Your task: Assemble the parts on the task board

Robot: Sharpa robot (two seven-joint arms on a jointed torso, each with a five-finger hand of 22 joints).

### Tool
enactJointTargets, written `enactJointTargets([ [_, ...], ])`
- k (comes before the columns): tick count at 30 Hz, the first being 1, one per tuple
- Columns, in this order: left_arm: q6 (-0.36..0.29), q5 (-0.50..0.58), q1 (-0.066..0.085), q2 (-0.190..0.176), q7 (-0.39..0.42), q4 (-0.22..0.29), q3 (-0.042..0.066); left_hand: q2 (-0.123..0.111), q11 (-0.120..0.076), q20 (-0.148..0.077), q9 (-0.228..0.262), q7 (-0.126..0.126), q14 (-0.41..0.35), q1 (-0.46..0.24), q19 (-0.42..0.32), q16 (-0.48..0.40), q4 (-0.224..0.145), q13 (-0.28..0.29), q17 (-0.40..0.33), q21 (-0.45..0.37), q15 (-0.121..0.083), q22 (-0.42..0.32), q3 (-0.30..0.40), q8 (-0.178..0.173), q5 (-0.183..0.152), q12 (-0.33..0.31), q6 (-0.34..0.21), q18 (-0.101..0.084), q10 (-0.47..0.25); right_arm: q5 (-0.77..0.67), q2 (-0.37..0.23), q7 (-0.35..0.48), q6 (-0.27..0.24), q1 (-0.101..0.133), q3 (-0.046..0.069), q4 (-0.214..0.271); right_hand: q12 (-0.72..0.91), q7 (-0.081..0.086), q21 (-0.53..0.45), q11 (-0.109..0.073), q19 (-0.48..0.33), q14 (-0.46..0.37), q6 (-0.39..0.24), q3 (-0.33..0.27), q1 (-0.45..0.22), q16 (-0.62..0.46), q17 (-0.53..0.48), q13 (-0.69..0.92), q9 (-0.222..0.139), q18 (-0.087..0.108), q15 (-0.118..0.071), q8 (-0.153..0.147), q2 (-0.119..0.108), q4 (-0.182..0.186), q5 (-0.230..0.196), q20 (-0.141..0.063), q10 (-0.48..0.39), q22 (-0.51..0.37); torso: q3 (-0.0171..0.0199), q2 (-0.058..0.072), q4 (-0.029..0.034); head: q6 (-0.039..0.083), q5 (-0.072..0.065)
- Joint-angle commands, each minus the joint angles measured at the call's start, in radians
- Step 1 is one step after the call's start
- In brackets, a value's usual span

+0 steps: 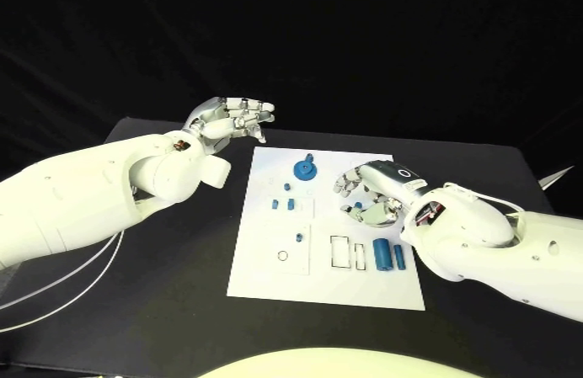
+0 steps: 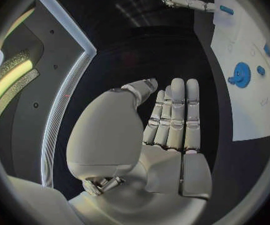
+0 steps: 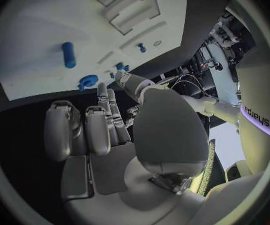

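Observation:
The white task board [image 1: 274, 268] lies in the middle of the black table. On it are a blue gear [image 1: 304, 172] at the far end, several small blue pegs [image 1: 285, 203] in the middle and left part and two blue cylinders [image 1: 389, 254] near its right edge. My left hand [image 1: 231, 119] hovers beyond the board's far left corner, its fingers [image 2: 175, 115] straight and side by side, holding nothing. My right hand [image 1: 371, 194] hangs over the board's right side, between the gear and the cylinders, with its fingers [image 3: 87, 130] loosely bent and nothing in them.
Empty outlined slots [image 1: 350, 252] sit beside the cylinders, and an oval recess [image 1: 283, 256] marks the board's left part. Bare black table [image 1: 158, 294] surrounds the board on all sides. The gear [image 2: 241, 75] and board [image 2: 247, 110] also appear in the left wrist view.

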Motion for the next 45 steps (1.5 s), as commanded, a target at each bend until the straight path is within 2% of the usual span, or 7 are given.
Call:
enactJointTargets([
  [1, 0.012, 0.003, 0.001, 0.004, 0.007, -0.001, 0.0, 0.007, -0.003, 0.001, 0.001, 0.003, -0.004, -0.003, 0.006, -0.003, 0.001, -0.001, -0.001, -0.005, 0.001, -0.001, -0.004, -0.003, 0.004, 0.005, 0.001, 0.013, -0.007, 0.066, -0.014, 0.008, 0.089, 0.013, 0.0, -0.024, 0.002, -0.001, -0.018, 0.003, 0.014, 0.04, -0.024, -0.049, -0.007, 0.001, -0.005, -0.007, -0.007, 0.013, 0.008, -0.016, -0.005, 0.016, 0.005, 0.007, -0.029, 0.128, -0.0005, -0.002, -0.0014, 0.013, -0.027],
  [2, 0.012, 0.003, 0.001, 0.006, 0.007, -0.002, -0.001, 0.007, -0.003, 0.001, 0.001, 0.003, -0.004, -0.003, 0.006, -0.003, 0.001, -0.001, -0.001, -0.005, 0.001, -0.001, -0.004, -0.003, 0.004, 0.005, 0.001, 0.013, -0.007, 0.069, -0.016, 0.01, 0.096, 0.016, 0.001, -0.03, 0.001, 0.0, -0.024, 0.004, 0.012, 0.039, -0.03, -0.077, -0.013, -0.001, -0.009, -0.011, -0.008, 0.014, 0.01, -0.021, -0.005, 0.024, 0.005, 0.007, -0.04, 0.126, -0.0002, -0.003, -0.0015, 0.013, -0.032],
  [4, 0.014, 0.003, 0.001, 0.009, 0.007, -0.005, -0.002, 0.007, -0.003, 0.001, 0.001, 0.003, -0.004, -0.003, 0.006, -0.003, 0.001, -0.001, -0.001, -0.005, 0.001, -0.001, -0.004, -0.003, 0.004, 0.005, 0.001, 0.013, -0.007, 0.071, -0.019, 0.013, 0.112, 0.021, 0.001, -0.046, 0.017, -0.001, -0.036, 0.01, 0.012, 0.037, -0.041, -0.251, 0.05, 0.0, -0.015, -0.034, -0.019, 0.016, 0.015, -0.039, 0.041, 0.059, 0.011, 0.011, -0.074, 0.121, 0.0012, -0.005, -0.0014, 0.014, -0.036],
  [6, 0.015, 0.003, 0.0, 0.011, 0.007, -0.006, -0.003, 0.007, -0.003, 0.001, 0.001, 0.003, -0.004, -0.003, 0.006, -0.003, 0.001, -0.001, -0.001, -0.005, 0.001, -0.001, -0.004, -0.003, 0.004, 0.005, 0.001, 0.013, -0.007, 0.068, -0.019, 0.013, 0.13, 0.023, 0.001, -0.059, 0.031, -0.001, -0.044, 0.013, 0.012, 0.036, -0.04, -0.326, 0.102, 0.001, -0.018, -0.052, -0.027, 0.017, 0.018, -0.051, 0.059, 0.09, 0.013, 0.014, -0.093, 0.118, 0.0015, -0.004, -0.0029, 0.016, -0.037],
  [17, 0.022, 0.003, 0.0, 0.013, 0.004, -0.01, -0.005, 0.007, -0.003, 0.001, 0.002, 0.002, -0.004, -0.003, 0.006, -0.004, 0.001, -0.001, -0.001, -0.006, 0.001, -0.002, -0.005, -0.002, 0.003, 0.006, 0.001, 0.013, -0.006, 0.067, 0.002, 0.01, 0.255, 0.024, -0.001, -0.111, 0.054, -0.012, -0.075, 0.016, 0.007, 0.035, -0.035, -0.377, 0.163, 0.004, -0.022, -0.077, -0.036, 0.022, 0.021, -0.064, 0.073, 0.144, 0.014, 0.016, -0.106, 0.104, 0.0013, -0.003, 0.0002, 0.014, -0.041],
  [27, 0.028, 0.003, 0.0, 0.018, 0.001, -0.013, -0.006, 0.007, -0.003, 0.001, 0.002, 0.002, -0.004, -0.003, 0.007, -0.004, 0.001, -0.001, -0.001, -0.006, 0.001, -0.002, -0.006, -0.002, 0.003, 0.006, 0.001, 0.013, -0.006, 0.069, 0.026, 0.016, 0.249, 0.017, -0.004, -0.131, 0.091, -0.003, -0.047, -0.003, 0.022, 0.033, 0.002, -0.33, 0.192, -0.002, -0.036, -0.086, -0.042, 0.017, 0.004, -0.062, 0.085, 0.176, 0.012, 0.003, -0.029, 0.117, -0.0009, -0.004, 0.0001, 0.011, -0.04],
  [45, 0.028, 0.003, 0.0, 0.014, -0.001, -0.013, -0.006, 0.007, -0.003, 0.001, 0.002, 0.002, -0.004, -0.002, 0.007, -0.004, 0.0, -0.002, -0.002, -0.007, 0.001, -0.002, -0.006, -0.002, 0.003, 0.006, 0.001, 0.013, -0.006, 0.065, 0.043, 0.025, 0.215, 0.002, -0.005, -0.144, 0.051, -0.015, -0.007, -0.023, 0.039, 0.036, 0.098, -0.072, 0.191, 0.004, -0.04, -0.094, -0.033, 0.008, -0.013, -0.036, 0.064, 0.192, 0.01, -0.014, 0.119, 0.14, 0.0003, -0.004, -0.001, 0.007, -0.038],
])
